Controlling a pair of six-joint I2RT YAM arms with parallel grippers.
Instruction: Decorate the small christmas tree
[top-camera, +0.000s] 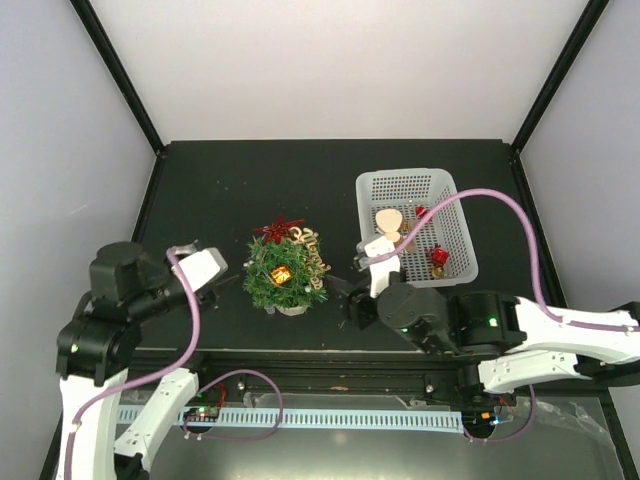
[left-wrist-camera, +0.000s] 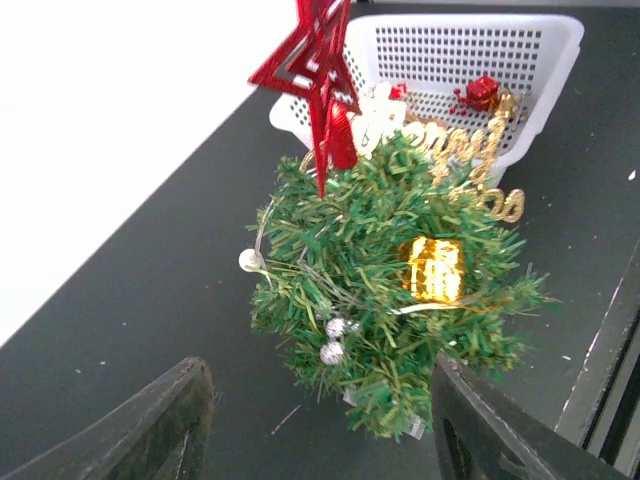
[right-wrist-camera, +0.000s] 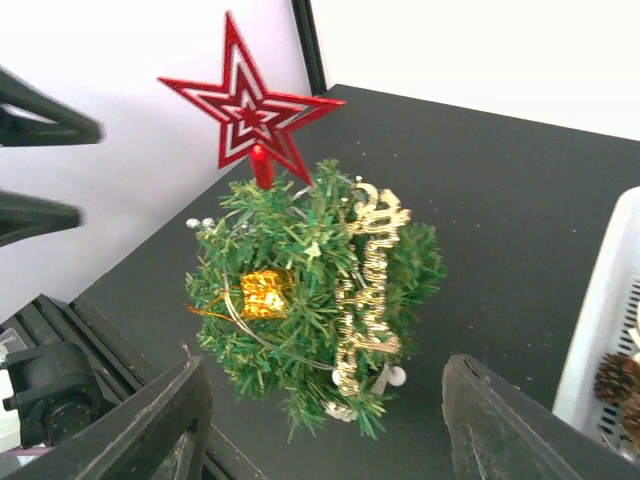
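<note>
Two arms flank the small christmas tree (top-camera: 284, 275), which stands near the tabletop's (top-camera: 220, 190) front edge. The left end effector (left-wrist-camera: 320, 365) gapes empty, as does the right end effector (right-wrist-camera: 325, 365), likely so neither snags the hung ornaments. The white basket (top-camera: 405, 178) sits rightward, within reach.

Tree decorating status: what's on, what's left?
Done: the small christmas tree carries a red star, gold gift box, gold lettering and silver beads. In hand: nothing; left gripper and right gripper flank it, fingers apart. Left: white basket holds a wooden piece and red ornaments unhung.
</note>
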